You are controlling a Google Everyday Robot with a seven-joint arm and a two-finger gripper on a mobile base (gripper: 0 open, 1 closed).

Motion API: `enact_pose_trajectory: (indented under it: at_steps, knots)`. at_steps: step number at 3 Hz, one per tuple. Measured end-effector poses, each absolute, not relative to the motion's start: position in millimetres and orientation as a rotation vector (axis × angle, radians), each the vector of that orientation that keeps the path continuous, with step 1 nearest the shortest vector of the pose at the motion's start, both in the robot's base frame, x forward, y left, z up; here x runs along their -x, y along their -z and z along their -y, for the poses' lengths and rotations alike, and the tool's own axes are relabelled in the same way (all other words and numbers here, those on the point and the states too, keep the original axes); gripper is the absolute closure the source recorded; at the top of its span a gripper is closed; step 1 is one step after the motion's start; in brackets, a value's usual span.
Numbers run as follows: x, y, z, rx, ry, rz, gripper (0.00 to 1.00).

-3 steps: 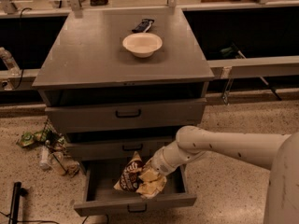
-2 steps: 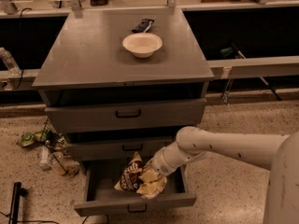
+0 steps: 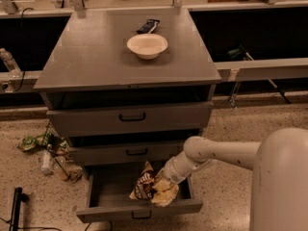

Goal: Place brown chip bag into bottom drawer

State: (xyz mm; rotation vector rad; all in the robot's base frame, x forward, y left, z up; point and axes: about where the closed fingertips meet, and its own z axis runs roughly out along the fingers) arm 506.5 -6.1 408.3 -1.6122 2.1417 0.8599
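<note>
The brown chip bag (image 3: 145,186), crumpled dark brown and tan-yellow, hangs from my gripper over the open bottom drawer (image 3: 103,198) at its right half. The drawer is pulled out, its front with a small black handle at the bottom of the view. My white arm reaches in from the right, and my gripper (image 3: 161,186) is lowering the bag into the drawer. The bag hides the fingertips.
A grey cabinet (image 3: 96,61) carries a white bowl (image 3: 147,45) and a dark flat object (image 3: 147,26) on its top. The two upper drawers (image 3: 130,117) stand slightly out. Green wrappers and bottles (image 3: 45,150) litter the floor at the left. A black pole (image 3: 17,206) stands at the lower left.
</note>
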Motion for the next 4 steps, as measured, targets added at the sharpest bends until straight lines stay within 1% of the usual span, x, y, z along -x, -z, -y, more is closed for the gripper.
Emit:
enact_pose_trajectory:
  at_steps: [1, 2, 3, 4]
  knots:
    - [-532, -373, 21, 1.645, -0.81, -2.083, 1.0]
    - [-547, -349, 24, 1.664, -0.735, -2.039, 0.83]
    - [-561, -319, 23, 1.663, -0.682, -2.026, 0.51]
    - [-567, -310, 19, 1.678, -0.649, -2.011, 0.29]
